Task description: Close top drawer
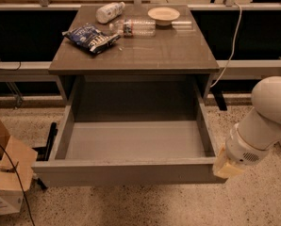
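The top drawer (pixel 126 173) stands pulled far out of the cabinet. Its flat, handle-less grey front panel is nearest the camera, and its shallow box shows a bare matte floor. The end effector (pixel 227 166), a pale yellowish tip on a rounded white arm (pixel 268 121), sits at the panel's front right corner. It seems to touch the panel, though contact is hard to confirm from this angle, and I cannot tell whether it is spread or closed.

The main risk is the off-centre position. A push at one corner could skew the wide drawer and bind it against the cabinet sides. The panel is smooth and gives nothing to catch on, so the tip could also slide off the corner and past the drawer's side. A hard shove home might jolt the counter (pixel 145 55), whose brown top has a slight sheen. The clear bottle (pixel 133 27) lying on its side there could roll. The crinkled blue snack bag (pixel 91 37) and shallow pale bowl (pixel 164 15) look steadier.
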`<move>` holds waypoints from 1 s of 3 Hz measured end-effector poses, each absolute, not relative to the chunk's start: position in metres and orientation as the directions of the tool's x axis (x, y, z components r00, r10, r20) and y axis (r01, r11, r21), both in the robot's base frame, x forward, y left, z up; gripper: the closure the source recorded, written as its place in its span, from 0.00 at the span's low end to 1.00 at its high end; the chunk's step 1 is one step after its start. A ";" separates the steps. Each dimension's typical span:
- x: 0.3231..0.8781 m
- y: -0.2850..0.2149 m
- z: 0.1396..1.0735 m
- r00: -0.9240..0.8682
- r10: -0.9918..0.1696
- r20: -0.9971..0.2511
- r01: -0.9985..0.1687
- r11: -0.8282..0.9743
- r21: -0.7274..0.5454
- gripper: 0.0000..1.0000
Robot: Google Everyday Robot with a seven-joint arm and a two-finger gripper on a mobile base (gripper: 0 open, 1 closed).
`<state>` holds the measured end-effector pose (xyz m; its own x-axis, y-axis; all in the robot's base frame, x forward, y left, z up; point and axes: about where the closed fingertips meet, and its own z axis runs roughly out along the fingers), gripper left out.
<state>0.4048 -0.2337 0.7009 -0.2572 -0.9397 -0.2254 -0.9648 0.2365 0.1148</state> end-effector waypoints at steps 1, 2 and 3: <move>0.413 -0.220 0.657 -0.267 -0.921 -0.285 -0.957 0.219 0.190 1.00; 0.414 -0.220 0.657 -0.268 -0.920 -0.286 -0.957 0.219 0.192 1.00; 0.440 -0.201 0.661 -0.210 -0.930 -0.300 -0.974 0.172 0.149 1.00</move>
